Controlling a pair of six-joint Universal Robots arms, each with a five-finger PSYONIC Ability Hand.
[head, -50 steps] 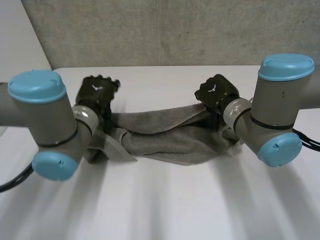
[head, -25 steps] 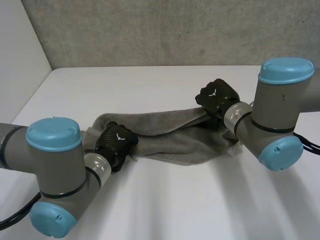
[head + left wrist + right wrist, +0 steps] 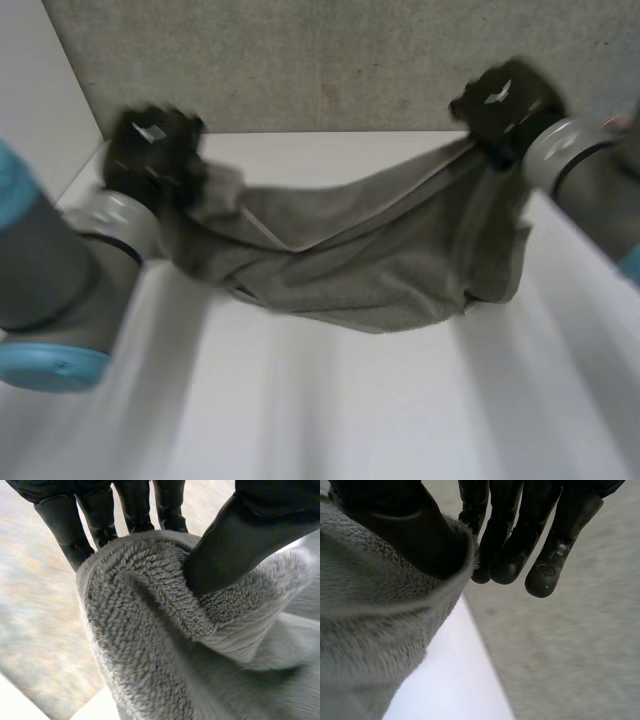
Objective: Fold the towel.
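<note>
A grey towel (image 3: 360, 260) hangs in a sagging band above the white table (image 3: 350, 400), stretched between my two raised hands. My left hand (image 3: 150, 150) grips its left end; in the left wrist view the thumb (image 3: 235, 545) presses the bunched towel (image 3: 165, 630) against the fingers (image 3: 100, 515). My right hand (image 3: 500, 105) holds the right end high near the back edge. In the right wrist view its thumb (image 3: 420, 535) pins the towel (image 3: 375, 625) against the fingers (image 3: 520, 535). The towel's lower fold droops close to the table.
A grey textured wall (image 3: 330, 60) stands behind the table's far edge. A pale wall (image 3: 30, 100) rises at the left. The table's front half (image 3: 330, 420) lies bare below the hanging towel.
My left hand dropped onto the towel's left end, closed on it and then lifted it. The right hand rose too, so the towel went from lying on the table to hanging between both hands.
</note>
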